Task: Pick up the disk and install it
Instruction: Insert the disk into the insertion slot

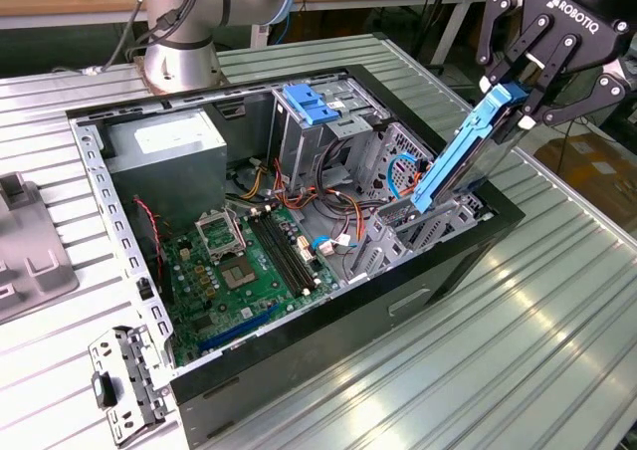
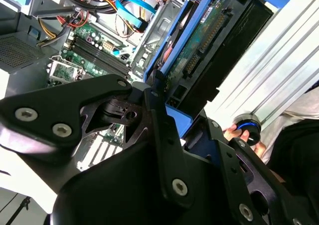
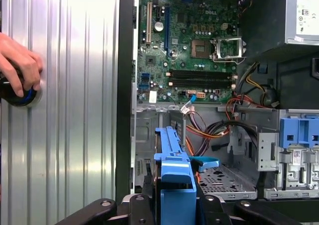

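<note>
Exterior view: the claw [image 1: 518,102] hangs over the corner of the open computer case [image 1: 100,201] on the exterior view's right, its fingers closed on the upper end of the disk [image 1: 453,161]. The disk is tilted steeply, one blue side rail facing the camera. Its lower end dips into the metal drive bay [image 1: 413,233] at that corner of the case. The case lies on its side on the ribbed metal bench [image 1: 557,350], with the green motherboard [image 1: 239,261] and the grey power supply [image 1: 164,141] open to view.

In the second wrist view the disk [image 2: 199,56] shows its circuit-board underside, framed by blue plastic and clamped between the black fingers.

In the first wrist view the disk's blue rail [image 3: 175,185] points towards the case interior. A person's hand [image 3: 20,60] rests on a dark round object [image 3: 17,94] on the bench beside the case.
</note>
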### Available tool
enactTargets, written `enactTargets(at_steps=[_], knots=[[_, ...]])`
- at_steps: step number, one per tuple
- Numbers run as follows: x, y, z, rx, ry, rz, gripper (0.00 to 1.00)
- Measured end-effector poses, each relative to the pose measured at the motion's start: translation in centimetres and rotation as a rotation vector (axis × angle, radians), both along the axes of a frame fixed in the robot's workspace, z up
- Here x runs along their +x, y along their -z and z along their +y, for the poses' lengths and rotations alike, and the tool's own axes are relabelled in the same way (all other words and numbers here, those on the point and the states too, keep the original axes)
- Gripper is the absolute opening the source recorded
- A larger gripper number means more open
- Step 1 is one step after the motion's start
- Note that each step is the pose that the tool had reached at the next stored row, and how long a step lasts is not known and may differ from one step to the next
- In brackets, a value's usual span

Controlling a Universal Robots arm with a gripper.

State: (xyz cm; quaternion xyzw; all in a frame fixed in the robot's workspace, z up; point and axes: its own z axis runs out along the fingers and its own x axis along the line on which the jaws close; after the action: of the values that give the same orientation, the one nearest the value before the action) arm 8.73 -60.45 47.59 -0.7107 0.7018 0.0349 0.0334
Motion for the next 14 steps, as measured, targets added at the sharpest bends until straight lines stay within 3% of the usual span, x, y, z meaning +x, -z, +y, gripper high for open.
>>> enactTargets(at_steps=[14], knots=[[-0.86,0.61,0.01,0.0000,0.000,0.0000,0.37]])
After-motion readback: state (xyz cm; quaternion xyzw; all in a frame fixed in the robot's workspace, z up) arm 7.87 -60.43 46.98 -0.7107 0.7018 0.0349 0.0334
